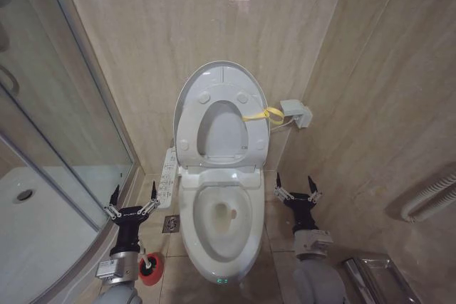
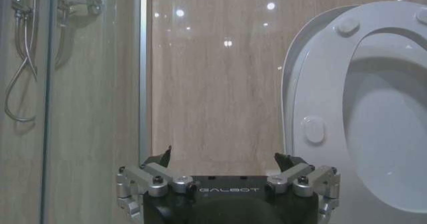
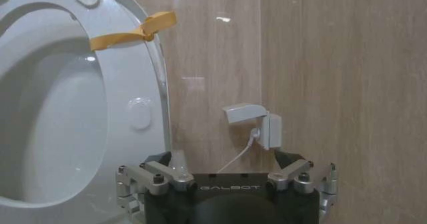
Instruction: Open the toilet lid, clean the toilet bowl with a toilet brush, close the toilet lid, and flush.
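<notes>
The toilet lid (image 1: 222, 69) stands upright against the back wall, with the ring seat (image 1: 187, 122) raised in front of it and a yellow strap (image 1: 262, 114) at its right edge. Below lies the open toilet bowl (image 1: 221, 229). My left gripper (image 1: 132, 197) is open, low at the bowl's left. My right gripper (image 1: 298, 186) is open at the bowl's right. Neither touches anything. A red holder cup (image 1: 152, 270) with a dark piece in it sits by my left arm; I cannot make out the toilet brush handle. The wrist views show the left gripper (image 2: 223, 156), the right gripper (image 3: 227, 156) and the strap (image 3: 133, 32).
A glass shower enclosure (image 1: 64, 126) and white tray (image 1: 35, 204) close off the left. A button panel (image 1: 169, 176) runs along the bowl's left side, with a floor drain (image 1: 171, 223) beside it. A wall box with cable (image 1: 296, 112), a white hose (image 1: 427, 201) and a metal rack (image 1: 370, 275) are at the right.
</notes>
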{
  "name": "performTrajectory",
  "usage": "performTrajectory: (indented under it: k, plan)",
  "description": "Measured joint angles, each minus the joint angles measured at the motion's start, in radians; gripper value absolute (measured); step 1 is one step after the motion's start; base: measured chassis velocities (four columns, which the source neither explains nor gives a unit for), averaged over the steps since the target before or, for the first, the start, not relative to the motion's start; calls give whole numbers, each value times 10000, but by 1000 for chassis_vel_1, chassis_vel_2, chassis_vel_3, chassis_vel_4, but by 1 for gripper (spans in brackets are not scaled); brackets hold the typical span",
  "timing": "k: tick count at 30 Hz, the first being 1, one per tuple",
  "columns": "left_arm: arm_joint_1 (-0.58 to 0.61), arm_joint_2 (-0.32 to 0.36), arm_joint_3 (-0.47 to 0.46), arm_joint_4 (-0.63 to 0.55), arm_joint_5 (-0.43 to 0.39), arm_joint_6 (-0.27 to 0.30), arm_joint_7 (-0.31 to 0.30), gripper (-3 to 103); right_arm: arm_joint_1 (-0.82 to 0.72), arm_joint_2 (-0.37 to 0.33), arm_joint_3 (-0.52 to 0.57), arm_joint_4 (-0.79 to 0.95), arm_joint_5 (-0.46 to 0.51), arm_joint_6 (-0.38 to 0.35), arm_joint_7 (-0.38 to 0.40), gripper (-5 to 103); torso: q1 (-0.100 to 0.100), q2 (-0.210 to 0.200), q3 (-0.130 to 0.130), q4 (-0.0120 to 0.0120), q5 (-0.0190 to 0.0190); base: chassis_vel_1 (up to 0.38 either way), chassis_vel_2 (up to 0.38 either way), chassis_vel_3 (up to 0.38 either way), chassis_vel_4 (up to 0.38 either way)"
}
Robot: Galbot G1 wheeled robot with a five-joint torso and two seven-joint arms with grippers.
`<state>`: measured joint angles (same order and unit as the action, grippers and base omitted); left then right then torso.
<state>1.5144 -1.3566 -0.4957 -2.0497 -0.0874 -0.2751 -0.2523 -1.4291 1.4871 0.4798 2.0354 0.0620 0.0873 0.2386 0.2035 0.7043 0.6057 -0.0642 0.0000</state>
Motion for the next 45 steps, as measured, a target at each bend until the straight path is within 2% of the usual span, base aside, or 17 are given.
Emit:
performTrajectory:
  k: [9,14,20,22,27,31,32,34,35,40,45]
  plan:
    - [7,-23,50,217,9,-103,-13,100,-4,0,0,1,0,0,0,100,-11,4,-4,3,1,0,0,3,-2]
    - [237,3,59,454,120,-237,-358,100,0,0,0,0,0,0,0,100,-5,2,-2,1,0,-96,72,100,-80]
    - [615,-101,33,1202,424,-878,-733,100,2,0,0,0,0,0,0,100,-1,1,-1,6,-2,-33,49,33,-39]
    - [722,-147,112,1799,603,-1280,-838,100,-1,0,0,0,0,0,0,100,-7,2,-3,2,0,0,0,0,0]
    - [602,-220,165,2874,713,-1742,-831,100,-3,0,0,0,0,0,0,100,-9,3,-4,2,0,6,-10,-10,3]
    - [163,-166,304,4527,550,-2263,-694,103,-2,1,0,0,0,0,0,100,-8,2,-3,3,0,0,0,0,0]
    - [163,-166,304,4527,550,-2263,-694,103,-2,1,0,0,0,0,0,100,-8,2,-3,3,0,0,0,0,0]
    - [-178,-197,340,5422,559,-2671,-604,103,-1,0,0,0,0,0,0,100,-6,2,-3,1,0,0,0,0,0]
    - [-276,-209,348,5700,562,-2756,-603,99,-1,0,-1,0,0,0,0,100,-6,2,-3,0,-1,0,0,0,0]
    - [-638,-235,400,6833,587,-2964,-587,99,-1,0,0,0,0,0,0,100,-6,2,-3,3,-1,0,0,0,0]
    - [-1007,-205,562,7523,72,-2889,-270,99,-2,0,0,0,0,0,0,100,-6,2,-3,3,-1,0,0,0,0]
